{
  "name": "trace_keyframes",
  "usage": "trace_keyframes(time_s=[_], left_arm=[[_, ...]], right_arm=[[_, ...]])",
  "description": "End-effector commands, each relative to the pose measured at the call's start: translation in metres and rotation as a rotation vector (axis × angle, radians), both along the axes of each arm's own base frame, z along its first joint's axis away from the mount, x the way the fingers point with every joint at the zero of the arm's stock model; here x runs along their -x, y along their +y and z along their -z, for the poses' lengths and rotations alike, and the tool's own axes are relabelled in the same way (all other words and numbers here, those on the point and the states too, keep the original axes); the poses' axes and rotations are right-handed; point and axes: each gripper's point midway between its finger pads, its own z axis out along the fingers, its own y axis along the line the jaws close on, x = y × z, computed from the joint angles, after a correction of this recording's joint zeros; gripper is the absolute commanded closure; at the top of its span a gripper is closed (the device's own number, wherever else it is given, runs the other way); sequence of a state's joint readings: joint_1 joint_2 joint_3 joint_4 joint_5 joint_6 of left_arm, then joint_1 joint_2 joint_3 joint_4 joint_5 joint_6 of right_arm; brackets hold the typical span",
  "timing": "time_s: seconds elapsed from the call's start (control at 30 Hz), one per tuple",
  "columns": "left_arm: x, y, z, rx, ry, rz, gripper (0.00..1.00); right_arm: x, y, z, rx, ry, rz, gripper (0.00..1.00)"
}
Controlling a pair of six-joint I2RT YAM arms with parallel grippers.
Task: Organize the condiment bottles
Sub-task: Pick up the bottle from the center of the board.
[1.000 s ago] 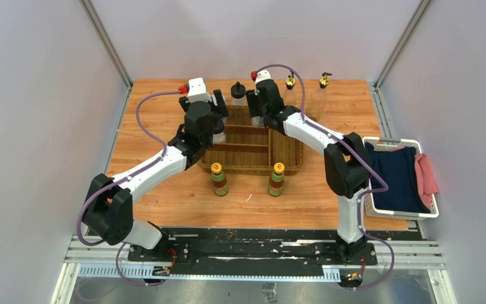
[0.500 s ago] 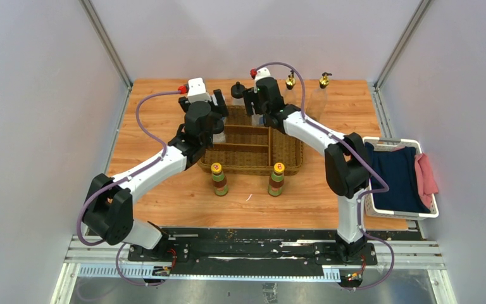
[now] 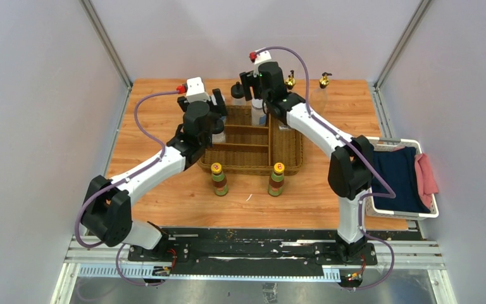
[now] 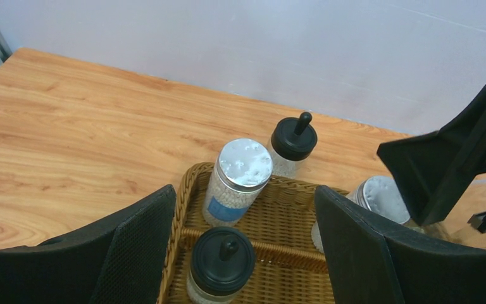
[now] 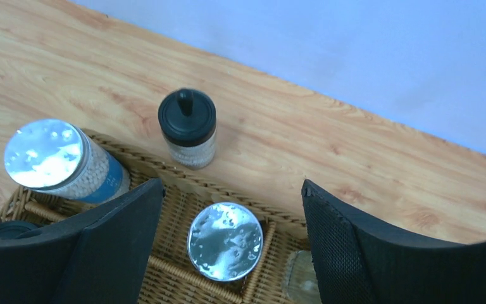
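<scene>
**Near to far.** Two yellow-capped bottles (image 3: 219, 178) stand upright on the table (image 3: 158, 126), just outside the near rim of the basket (image 3: 288, 161).

My left gripper (image 4: 243, 206) hangs over the basket's far left part, jaws spread and holding nothing. Below it, inside the basket, stand the inside bottle (image 4: 221, 259), black-capped, and beyond it the left jar (image 4: 240, 177).

My right gripper (image 5: 231, 190) hovers over the far middle of the basket, jaws wide. It grips nothing: the right jar (image 5: 224, 240) stands upright in a far compartment beneath, with a gap on either side of its lid.

Just beyond the far rim, on the table, stands the outside bottle (image 5: 188, 126), black-capped, its long axis vertical. It lies far and slightly left of the right gripper, and far and right of the left one. The right arm looks nearer, so I judge the reach falls to it.

Farthest off, to the right, two gold-topped bottles (image 3: 323, 80) stand near the table's far edge.
</scene>
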State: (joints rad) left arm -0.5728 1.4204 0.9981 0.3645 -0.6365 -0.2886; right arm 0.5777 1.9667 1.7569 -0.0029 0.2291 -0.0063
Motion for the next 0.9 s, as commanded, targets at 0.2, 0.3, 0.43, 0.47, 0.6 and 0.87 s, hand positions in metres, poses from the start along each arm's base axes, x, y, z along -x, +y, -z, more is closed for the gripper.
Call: trace_keyframes(time_s=[0.2,0.3,0.43,0.47,0.6,0.87], left_arm=[[0.008,0.009,-0.033,0.039,-0.074,-0.032,0.16],[0.007,0.009,-0.038,0.035,-0.083,-0.037,0.16],[0.005,0.009,-0.046,0.031,-0.094,-0.037,0.16],[0.005,0.008,-0.046,0.030,-0.095,-0.038,0.15],[0.002,0.007,-0.048,0.029,-0.098,-0.038,0.15],[-0.001,0.003,-0.045,0.023,-0.093,-0.032,0.15]], right_arm=[[-0.004,0.020,-0.074,-0.016,-0.076,-0.070,0.17],[-0.011,0.033,-0.074,-0.015,-0.062,-0.097,0.17],[-0.026,0.049,-0.064,-0.009,-0.030,-0.123,0.16],[-0.029,0.053,-0.062,-0.011,-0.027,-0.128,0.16],[-0.038,0.066,-0.044,-0.018,-0.009,-0.158,0.15],[-0.054,0.080,0.003,-0.020,0.038,-0.189,0.15]])
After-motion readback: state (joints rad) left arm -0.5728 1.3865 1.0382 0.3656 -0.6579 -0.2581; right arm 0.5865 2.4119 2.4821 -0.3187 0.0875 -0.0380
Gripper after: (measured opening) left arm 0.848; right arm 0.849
